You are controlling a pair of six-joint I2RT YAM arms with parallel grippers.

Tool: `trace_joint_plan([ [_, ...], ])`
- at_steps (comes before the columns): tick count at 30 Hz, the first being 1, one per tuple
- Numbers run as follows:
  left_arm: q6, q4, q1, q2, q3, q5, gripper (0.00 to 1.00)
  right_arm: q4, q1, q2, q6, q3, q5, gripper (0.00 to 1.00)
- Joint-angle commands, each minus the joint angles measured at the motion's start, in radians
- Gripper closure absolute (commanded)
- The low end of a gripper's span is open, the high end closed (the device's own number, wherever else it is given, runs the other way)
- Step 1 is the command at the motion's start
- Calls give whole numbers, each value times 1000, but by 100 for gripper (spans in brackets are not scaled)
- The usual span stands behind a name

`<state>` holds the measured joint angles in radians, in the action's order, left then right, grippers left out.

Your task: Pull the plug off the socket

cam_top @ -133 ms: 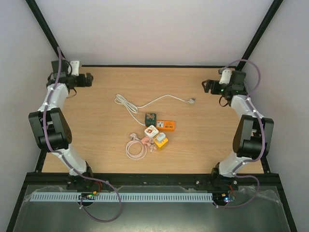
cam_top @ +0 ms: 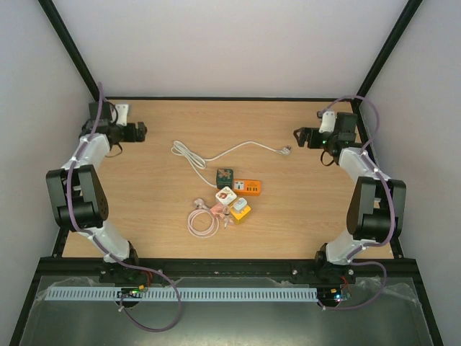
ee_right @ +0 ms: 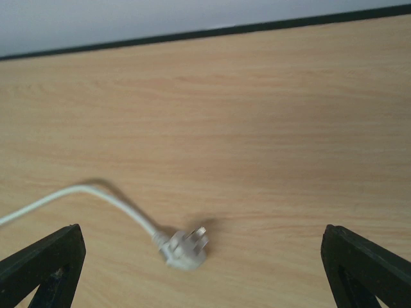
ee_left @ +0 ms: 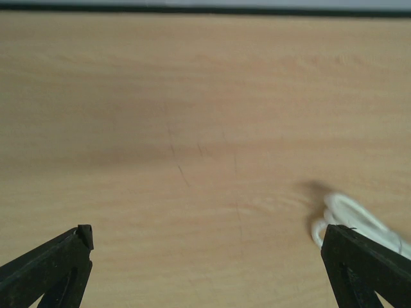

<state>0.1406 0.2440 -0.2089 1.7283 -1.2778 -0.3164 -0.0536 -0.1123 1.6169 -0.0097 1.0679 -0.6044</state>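
While the white plug (ee_right: 185, 248) lies loose on the table (cam_top: 144, 209), apart from the clustered socket cubes (cam_top: 226, 195), left gripper (cam_top: 138, 131) and right gripper (cam_top: 300, 137) hang wide open, holding nothing.

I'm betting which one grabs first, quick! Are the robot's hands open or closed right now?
Left hand: open, holding nothing.
Right hand: open, holding nothing.
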Motion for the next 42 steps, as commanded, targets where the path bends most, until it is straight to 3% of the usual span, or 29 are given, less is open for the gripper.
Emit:
trace_joint_plan([
  [1,21,-69,49,-103,132,42,1,10,47,-89,-73,-65,4,2],
  [13,190,-3,134,-260,282,-123,0,-255,136,-177,-562,-91,-168,2],
  [21,235,28,170,-327,311,-207,0,-429,258,-162,-846,-98,-125,2],
  [31,235,22,185,-411,383,-255,0,-449,423,-109,-982,-131,-21,2],
  [42,236,34,193,-422,388,-280,0,-416,496,-4,-1031,-115,43,2],
])
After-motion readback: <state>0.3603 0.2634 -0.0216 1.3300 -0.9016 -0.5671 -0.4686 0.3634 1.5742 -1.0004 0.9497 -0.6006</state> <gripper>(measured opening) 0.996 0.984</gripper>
